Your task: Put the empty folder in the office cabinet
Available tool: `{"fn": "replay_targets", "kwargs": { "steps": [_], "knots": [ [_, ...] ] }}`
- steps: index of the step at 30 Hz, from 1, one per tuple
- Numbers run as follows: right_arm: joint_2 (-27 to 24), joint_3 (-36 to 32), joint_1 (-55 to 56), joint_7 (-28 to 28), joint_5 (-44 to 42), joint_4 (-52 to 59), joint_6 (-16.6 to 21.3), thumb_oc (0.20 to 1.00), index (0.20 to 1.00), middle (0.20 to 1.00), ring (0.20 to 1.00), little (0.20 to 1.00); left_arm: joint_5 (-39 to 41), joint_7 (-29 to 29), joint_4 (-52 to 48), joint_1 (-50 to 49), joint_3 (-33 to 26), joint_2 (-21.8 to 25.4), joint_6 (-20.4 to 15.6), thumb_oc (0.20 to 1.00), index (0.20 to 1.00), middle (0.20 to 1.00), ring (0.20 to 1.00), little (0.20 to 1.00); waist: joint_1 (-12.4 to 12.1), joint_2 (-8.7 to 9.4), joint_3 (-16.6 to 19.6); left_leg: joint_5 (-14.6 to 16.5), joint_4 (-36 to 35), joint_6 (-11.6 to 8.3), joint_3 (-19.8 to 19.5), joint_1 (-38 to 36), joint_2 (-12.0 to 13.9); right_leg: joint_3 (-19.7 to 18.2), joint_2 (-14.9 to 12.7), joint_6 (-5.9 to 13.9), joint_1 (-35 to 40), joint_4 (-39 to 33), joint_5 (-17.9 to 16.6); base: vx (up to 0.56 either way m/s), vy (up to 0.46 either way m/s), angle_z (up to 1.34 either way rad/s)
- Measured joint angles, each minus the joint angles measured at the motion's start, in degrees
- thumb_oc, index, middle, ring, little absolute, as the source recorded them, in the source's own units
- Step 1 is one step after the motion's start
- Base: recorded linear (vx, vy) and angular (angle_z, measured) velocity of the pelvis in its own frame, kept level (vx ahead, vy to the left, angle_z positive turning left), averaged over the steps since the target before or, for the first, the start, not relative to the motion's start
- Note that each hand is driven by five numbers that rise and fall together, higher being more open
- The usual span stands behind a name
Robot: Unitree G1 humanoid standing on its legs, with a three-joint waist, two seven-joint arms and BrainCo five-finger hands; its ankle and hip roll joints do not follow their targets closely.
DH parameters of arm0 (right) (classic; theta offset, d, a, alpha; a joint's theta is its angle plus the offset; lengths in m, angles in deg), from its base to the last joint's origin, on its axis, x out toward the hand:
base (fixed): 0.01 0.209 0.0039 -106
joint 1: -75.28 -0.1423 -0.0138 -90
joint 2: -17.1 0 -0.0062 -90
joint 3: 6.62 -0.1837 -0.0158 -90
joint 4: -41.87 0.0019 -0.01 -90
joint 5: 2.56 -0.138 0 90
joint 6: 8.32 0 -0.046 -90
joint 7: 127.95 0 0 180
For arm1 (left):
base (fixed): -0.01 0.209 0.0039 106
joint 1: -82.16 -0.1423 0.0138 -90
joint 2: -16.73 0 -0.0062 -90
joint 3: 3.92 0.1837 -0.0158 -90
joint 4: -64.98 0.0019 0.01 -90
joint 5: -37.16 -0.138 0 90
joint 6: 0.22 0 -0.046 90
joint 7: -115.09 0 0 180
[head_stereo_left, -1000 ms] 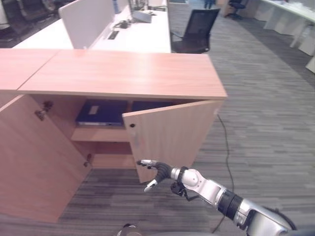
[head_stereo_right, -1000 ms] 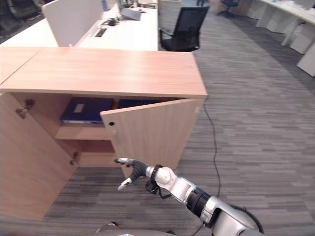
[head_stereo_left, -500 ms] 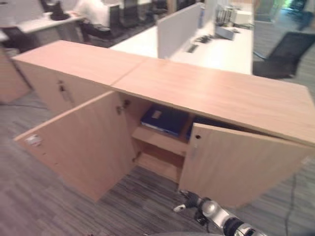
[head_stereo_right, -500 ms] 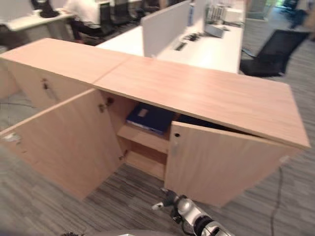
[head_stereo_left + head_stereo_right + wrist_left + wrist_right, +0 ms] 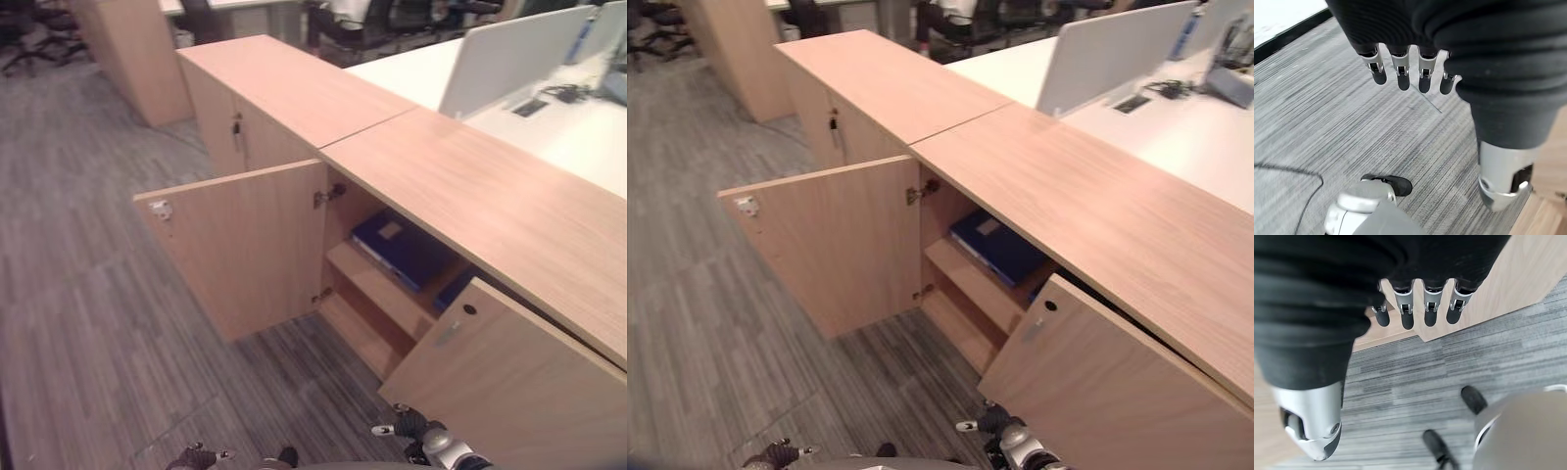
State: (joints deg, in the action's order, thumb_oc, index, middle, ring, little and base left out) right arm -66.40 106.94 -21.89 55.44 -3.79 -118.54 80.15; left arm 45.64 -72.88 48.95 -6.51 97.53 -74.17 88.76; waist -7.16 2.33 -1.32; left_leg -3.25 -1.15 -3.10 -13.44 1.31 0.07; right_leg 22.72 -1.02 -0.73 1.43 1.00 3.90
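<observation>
Since a second ago the head camera has swung leftward, so the office cabinet now runs diagonally across the head views; the cabinet itself has not moved. Its left door stands wide open and its right door hangs partly open, as before. The right hand, earlier reaching out beside the lower edge of the right door, now sits low at the bottom of the head views, close to that door's lower corner.

Blue folder lies flat on the upper shelf inside the cabinet, in the left compartment. A second dark blue item lies just beside it to the right, partly hidden behind the right door.

Right hand in its wrist view: fingers hang straight and relaxed, holding nothing, with the wood of the door and the grey carpet past them. Left hand in its own view: fingers likewise straight and loose, empty, over carpet. In the left eye view the left hand shows at the bottom edge, well apart from the cabinet.

White desks with a divider screen stand behind the cabinet.
</observation>
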Motion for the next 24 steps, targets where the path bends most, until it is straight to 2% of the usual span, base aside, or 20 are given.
{"fn": "replay_targets", "kwargs": {
  "steps": [1,2,3,4,5,6,7,8,10,11,12,14,15,18,21,22,24],
  "knots": [
    [-0.1,0.0,0.1,0.0,0.0,0.1,0.0,1.0,1.0,1.0,1.0,1.0,0.9,-0.1,-2.8,-0.7,-0.3,-0.2,0.7,1.0,1.0,1.0,1.0,1.0,-0.5,-0.14,-0.2,-0.3,0.4,-0.46,-0.1,0.4,0.0,1.4,0.3,0.01,0.8,-0.6,0.0,-0.11,-0.059,0.61],
    [-0.8,-1.5,0.5,-0.1,0.0,0.6,0.2,1.0,1.0,1.0,1.0,1.0,3.9,0.2,-21.4,-7.8,-1.0,1.1,0.8,1.0,1.0,1.0,1.0,1.0,-1.6,-0.34,-1.1,-0.7,1.4,-1.09,-0.4,2.0,-0.1,3.0,0.4,-0.03,0.9,-0.8,0.1,-0.14,-0.03,0.64],
    [-1.4,-2.2,0.4,0.1,0.0,0.6,0.1,1.0,1.0,1.0,1.0,1.0,4.9,0.3,-30.9,-10.3,-1.1,1.9,-0.8,1.0,1.0,1.0,1.0,1.0,-1.4,0.5,-1.6,-1.0,2.5,-1.66,-0.4,2.3,-0.5,3.8,0.2,0.12,0.9,-1.4,0.3,-0.11,-0.045,0.68],
    [-1.9,-2.5,0.5,0.4,0.0,0.5,0.0,1.0,1.0,1.0,1.0,1.0,5.4,0.3,-35.0,-10.6,-1.0,2.2,-2.3,1.0,1.0,1.0,1.0,1.0,-1.5,0.38,-2.5,-1.5,3.0,-2.39,0.3,2.8,-0.8,5.2,0.0,0.07,1.6,-1.7,0.3,-0.12,-0.04,0.71],
    [-3.3,-3.6,0.5,0.5,0.0,0.5,0.0,1.0,1.0,1.0,1.0,1.0,6.2,0.5,-36.2,-10.5,-1.1,2.2,-2.8,1.0,1.0,1.0,1.0,1.0,-2.1,-0.86,-3.2,-1.8,3.8,-2.61,1.9,4.1,-0.7,5.9,-0.1,-0.48,1.5,-1.0,0.7,-0.06,-0.042,0.6],
    [-4.1,-4.0,0.3,0.5,0.1,0.6,-0.1,1.0,1.0,1.0,1.0,1.0,6.8,0.8,-39.9,-10.5,-2.9,2.1,-1.9,1.0,1.0,1.0,1.0,1.0,-1.9,-0.49,-4.0,-0.5,4.6,-2.55,9.4,5.0,0.5,6.7,-0.4,-2.42,1.4,-0.5,0.7,-0.07,-0.042,0.53],
    [-4.3,-4.3,-0.3,1.0,0.1,0.6,0.0,1.0,1.0,1.0,1.0,1.0,7.0,1.0,-43.6,-11.6,-5.7,3.4,-2.0,1.0,1.0,1.0,1.0,1.0,-1.2,-0.26,-5.0,0.8,8.0,-1.03,22.1,7.3,3.9,8.3,-0.9,-4.42,0.5,-0.5,1.0,0.01,-0.057,0.3],
    [-4.0,-4.2,-0.1,1.1,0.1,0.6,-0.2,1.0,1.0,1.0,1.0,1.0,7.0,1.0,-43.5,-11.3,-7.0,3.9,-1.7,1.0,1.0,1.0,1.0,1.0,-1.5,0.16,-5.2,0.8,8.6,-1.09,23.0,7.9,4.4,8.2,-1.5,-4.47,0.0,0.0,1.1,0.03,-0.076,0.24],
    [-2.9,-4.5,0.4,1.0,0.1,-0.1,-0.5,1.0,1.0,1.0,1.0,1.0,6.9,0.9,-45.4,-12.6,-11.5,4.7,-1.3,1.0,1.0,1.0,1.0,1.0,-1.4,1.35,-6.0,0.4,8.4,-1.54,26.3,7.8,7.0,8.5,-2.2,-4.2,0.8,-0.6,0.9,0.07,-0.052,0.12],
    [-2.7,-5.1,1.1,0.9,0.1,-0.3,-0.5,1.0,1.0,1.0,1.0,1.0,6.9,0.8,-46.0,-13.1,-12.7,4.9,-1.3,1.0,1.0,1.0,1.0,1.0,-1.4,1.26,-5.9,0.0,7.3,-1.99,25.2,6.7,7.7,8.5,-1.9,-4.05,1.3,-0.8,0.8,0.09,-0.06,0.09],
    [-2.9,-5.4,2.4,0.9,0.2,-1.3,-0.5,1.0,1.0,1.0,1.0,1.0,6.9,0.3,-49.2,-14.6,-15.1,5.0,-0.5,1.0,1.0,1.0,1.0,1.0,-2.1,0.18,-5.5,-1.1,4.4,-3.18,22.5,4.0,9.2,8.4,-1.0,-3.25,2.5,-0.7,1.3,0.11,-0.069,-0.01],
    [-3.3,-5.5,4.2,0.6,0.4,-2.5,-0.6,1.0,1.0,1.0,1.0,1.0,6.8,-0.3,-55.4,-16.6,-17.1,5.2,-0.8,1.0,1.0,1.0,1.0,1.0,-3.0,-1.11,-4.7,-3.2,3.0,-3.33,21.0,1.9,10.0,8.6,0.3,-1.91,3.4,-0.1,1.8,0.04,-0.036,0.04],
    [-3.2,-5.5,4.5,0.5,0.6,-3.0,-0.6,1.0,1.0,1.0,1.0,1.0,6.7,-0.4,-57.1,-16.3,-18.1,5.3,-0.8,1.0,1.0,1.0,1.0,1.0,-2.9,-1.05,-4.5,-3.0,2.5,-3.52,20.7,1.4,10.0,9.1,0.2,-1.4,3.6,0.2,2.1,0.01,-0.022,0.2],
    [-3.1,-5.5,4.0,0.3,0.8,-4.5,-1.4,1.0,1.0,1.0,1.0,1.0,6.8,-2.8,-60.7,-10.5,-23.0,6.8,-0.8,1.0,1.0,1.0,1.0,1.0,-4.4,-0.33,-4.4,-3.0,1.9,-3.54,20.4,1.5,9.6,9.4,-0.4,-0.69,3.0,0.9,2.4,0.01,0.021,0.11],
    [-3.6,-5.6,2.4,0.3,0.9,-4.5,-1.5,1.0,1.0,1.0,1.0,1.0,6.8,-4.3,-60.7,-5.2,-23.3,11.1,-1.1,1.0,1.0,1.0,1.0,1.0,-4.3,-1.03,-4.3,-3.0,0.7,-3.66,20.3,1.4,9.9,9.7,-0.1,-0.79,3.3,0.8,2.5,0.04,0.051,0.06],
    [-3.6,-5.6,2.4,0.3,0.9,-4.5,-1.5,1.0,1.0,1.0,1.0,1.0,6.8,-4.3,-60.7,-5.2,-23.3,11.1,-1.1,1.0,1.0,1.0,1.0,1.0,-4.3,-1.03,-4.3,-3.0,0.7,-3.66,20.3,1.4,9.9,9.7,-0.1,-0.79,3.3,0.8,2.5,0.05,0.053,0.06],
    [-4.5,-5.5,2.4,0.3,2.3,-4.5,-1.6,1.0,1.0,1.0,1.0,1.0,6.7,-5.6,-60.2,-0.8,-23.0,13.6,-1.5,1.0,1.0,1.0,1.0,1.0,-4.2,-2.13,-3.8,-1.3,0.8,-3.67,21.8,1.6,10.2,10.3,-0.3,-1.04,3.6,0.9,2.6,0.08,0.108,0.13]
  ]
}}
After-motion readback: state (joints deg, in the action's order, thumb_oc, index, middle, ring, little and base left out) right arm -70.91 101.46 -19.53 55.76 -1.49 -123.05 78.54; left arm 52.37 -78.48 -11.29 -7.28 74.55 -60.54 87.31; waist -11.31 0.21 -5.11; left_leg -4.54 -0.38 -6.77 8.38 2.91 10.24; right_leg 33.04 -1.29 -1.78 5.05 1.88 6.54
